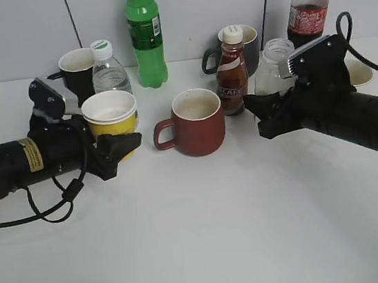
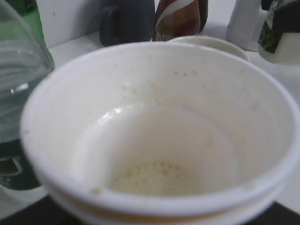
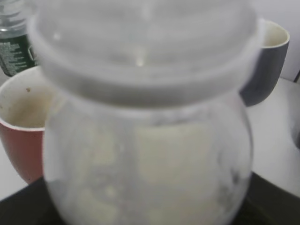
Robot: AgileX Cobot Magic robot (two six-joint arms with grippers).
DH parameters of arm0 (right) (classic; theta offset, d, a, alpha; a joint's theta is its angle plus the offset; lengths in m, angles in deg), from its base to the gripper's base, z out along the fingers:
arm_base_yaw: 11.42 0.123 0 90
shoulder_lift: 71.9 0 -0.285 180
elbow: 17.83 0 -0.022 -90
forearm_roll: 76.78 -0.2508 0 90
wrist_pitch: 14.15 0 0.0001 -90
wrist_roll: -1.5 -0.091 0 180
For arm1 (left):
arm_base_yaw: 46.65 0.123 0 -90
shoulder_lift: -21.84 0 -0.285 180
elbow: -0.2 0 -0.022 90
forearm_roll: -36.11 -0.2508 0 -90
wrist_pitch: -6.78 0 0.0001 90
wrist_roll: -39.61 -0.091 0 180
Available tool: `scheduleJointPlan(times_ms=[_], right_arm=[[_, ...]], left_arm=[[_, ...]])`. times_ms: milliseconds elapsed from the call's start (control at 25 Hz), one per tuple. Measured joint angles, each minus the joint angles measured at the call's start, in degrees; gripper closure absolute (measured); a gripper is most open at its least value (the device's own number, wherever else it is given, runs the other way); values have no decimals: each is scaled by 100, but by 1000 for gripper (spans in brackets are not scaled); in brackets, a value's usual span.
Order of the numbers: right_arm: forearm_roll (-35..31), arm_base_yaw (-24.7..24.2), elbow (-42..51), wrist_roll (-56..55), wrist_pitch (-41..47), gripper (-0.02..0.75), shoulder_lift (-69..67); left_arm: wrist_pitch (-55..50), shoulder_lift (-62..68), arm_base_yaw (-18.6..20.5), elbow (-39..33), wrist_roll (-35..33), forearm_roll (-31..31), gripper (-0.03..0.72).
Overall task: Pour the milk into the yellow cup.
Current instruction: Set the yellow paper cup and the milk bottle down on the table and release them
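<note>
Milk (image 1: 273,67) sits in a small clear bottle with a wide, capless neck, held upright a little above the right half of the white table (image 1: 208,236), just right of the brown coffee bottle (image 1: 231,73) and in front of a dark grey mug (image 1: 249,43). The right gripper (image 1: 259,115) is at the bottle's lower body, clamped on it, though its fingers meet the bottle out of sight; in the right wrist view the milk bottle (image 3: 145,140) fills the frame, blurred, with whitish liquid low inside and the dark-red mug (image 3: 21,126) behind it on the left. On the left, the yellow cup (image 1: 110,115) is held upright a little above the table, white inside, with the left gripper (image 1: 122,150) around its base; the fingers flank the cup closely and grasp it. The left wrist view looks into the yellow cup (image 2: 154,140), where only a pale film lies at the bottom. Between the arms stands the dark-red mug (image 1: 197,123), handle to the left. Behind the cup are a clear water bottle (image 1: 108,68), a black mug (image 1: 76,71) and a green bottle (image 1: 145,32); a cola bottle (image 1: 310,3) stands at the far right.
</note>
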Motion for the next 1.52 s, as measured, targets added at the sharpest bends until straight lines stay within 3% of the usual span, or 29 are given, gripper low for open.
scheduleJointPlan(times_ms=[200, 520, 1160, 1400, 1520], right_arm=[[-45, -5, 0, -6, -190, 295, -309], [-62, -5, 0, -6, -389, 295, -502], [-67, -5, 0, -13, -612, 297, -515], [-67, -5, 0, -7, -623, 295, -515], [-67, -5, 0, -7, -623, 295, -515]], left_arm=[[158, 426, 0, 0, -530, 399, 261], [886, 934, 0, 0, -846, 1109, 262], [1105, 1379, 0, 171, -957, 1188, 258], [915, 1391, 0, 171, -962, 1228, 139], [895, 1391, 0, 171, -962, 1234, 122]])
